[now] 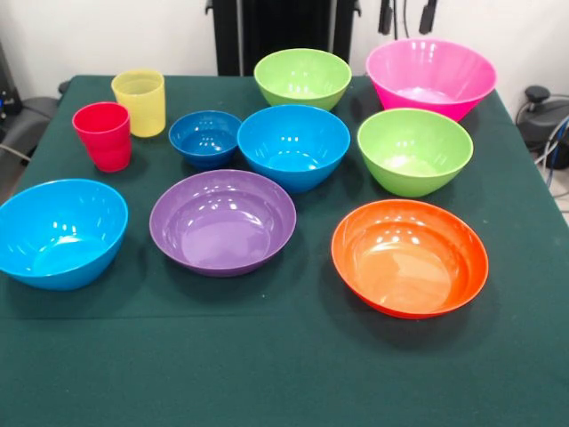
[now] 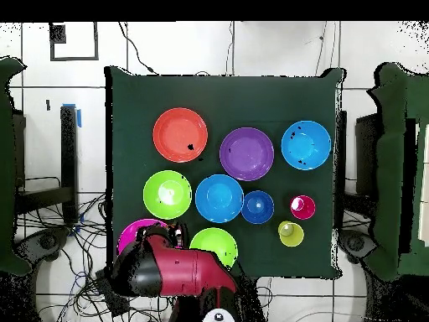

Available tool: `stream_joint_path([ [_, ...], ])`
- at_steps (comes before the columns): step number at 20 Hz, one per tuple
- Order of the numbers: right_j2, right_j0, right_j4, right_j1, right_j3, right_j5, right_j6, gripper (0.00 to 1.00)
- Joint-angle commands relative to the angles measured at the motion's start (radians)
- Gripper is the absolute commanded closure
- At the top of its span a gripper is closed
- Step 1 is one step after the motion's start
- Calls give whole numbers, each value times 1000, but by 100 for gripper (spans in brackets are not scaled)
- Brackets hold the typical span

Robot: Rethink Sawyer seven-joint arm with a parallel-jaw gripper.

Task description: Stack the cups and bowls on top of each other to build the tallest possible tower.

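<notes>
While bowls dot the green table (image 1: 267,374), the hand stays fully open.

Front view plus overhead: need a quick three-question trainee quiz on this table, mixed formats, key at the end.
1. True or false: the red cup is stacked inside the yellow cup.
2. Which bowl sits directly between the two cups and the central light blue bowl? A) orange bowl B) small dark blue bowl C) pink bowl
3. Fill in: in the overhead view the arm partly covers the ___ bowl.

Key: 1 false, they stand side by side; 2 B; 3 pink.
</notes>
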Motion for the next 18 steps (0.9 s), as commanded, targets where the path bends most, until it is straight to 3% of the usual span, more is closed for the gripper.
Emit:
stream_joint_path([
  [1, 16, -7, -61, 122, 45, -77, 144, 0],
  [10, -6, -1, -49, 146, 62, -133, 165, 0],
  [18, 6, -55, -71, 104, 94, -122, 137, 0],
])
